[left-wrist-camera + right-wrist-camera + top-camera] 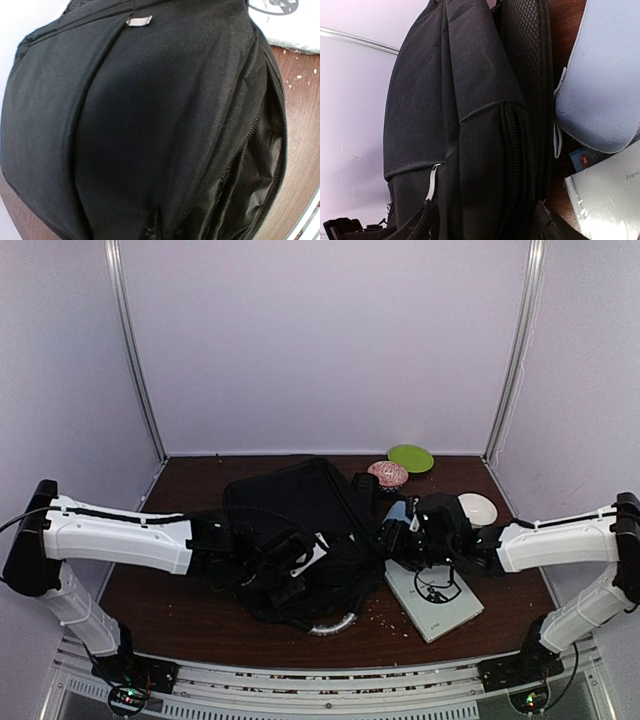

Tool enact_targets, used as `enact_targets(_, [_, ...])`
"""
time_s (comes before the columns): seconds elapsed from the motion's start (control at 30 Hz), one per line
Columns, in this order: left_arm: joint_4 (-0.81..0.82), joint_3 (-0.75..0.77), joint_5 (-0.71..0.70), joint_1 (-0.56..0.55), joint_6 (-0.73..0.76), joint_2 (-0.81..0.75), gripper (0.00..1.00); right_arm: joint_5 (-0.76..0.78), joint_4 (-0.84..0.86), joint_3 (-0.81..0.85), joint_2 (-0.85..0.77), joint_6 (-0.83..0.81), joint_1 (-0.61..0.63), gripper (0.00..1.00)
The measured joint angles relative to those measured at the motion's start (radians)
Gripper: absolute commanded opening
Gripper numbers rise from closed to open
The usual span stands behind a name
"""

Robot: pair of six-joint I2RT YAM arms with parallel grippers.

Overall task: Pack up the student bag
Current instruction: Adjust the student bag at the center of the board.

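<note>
The student bag (300,505) is a large black backpack of soft woven fabric, roughly rectangular and slumped, lying in the middle of the dark brown wooden table (170,615). A curved silvery handle (335,623) shows at its near end. In the left wrist view its cloth (150,125) has a fine twill weave, folds into broad creases and carries 1 small metal tag (139,21); a zip runs down the side, gaping over a shiny black lining. The right wrist view shows the bag (445,125) with a coarse black zip, a grey zip pull and a mesh panel.

The left arm stretches low and nearly level across the bag's near-left part, with the left gripper (290,575) on top of the fabric. Its jaws are clenched tight; whether cloth is pinched in them cannot be told.

The right arm reaches in level to the bag's right edge. The right gripper (397,540) has its 2 black fingers (426,222) apart, with the zipped side of the bag between them; whether they press it cannot be told.

Just right of the bag lie a pale blue padded pouch (600,75) and a white glossy book (435,600). Behind the bag sit a pink patterned bowl (388,473) and a flat green plate (410,457).
</note>
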Motion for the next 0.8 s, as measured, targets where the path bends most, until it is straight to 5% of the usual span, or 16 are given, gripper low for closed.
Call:
enact_targets(0.2, [0.011,-0.050,-0.074,0.000,-0.060,-0.087,0.00,-0.112,-0.013,0.132,0.140,-0.013,-0.008,0.29])
enact_targets(0.3, [-0.014,-0.074,-0.150,0.001,-0.123,-0.158,0.00,-0.170,-0.055,0.244,0.200,-0.047,-0.009,0.24])
enact_targets(0.8, [-0.317,-0.077,-0.500,0.015,-0.531,-0.485,0.00,-0.299,-0.391,0.991,0.525,-0.324,0.079,0.31])
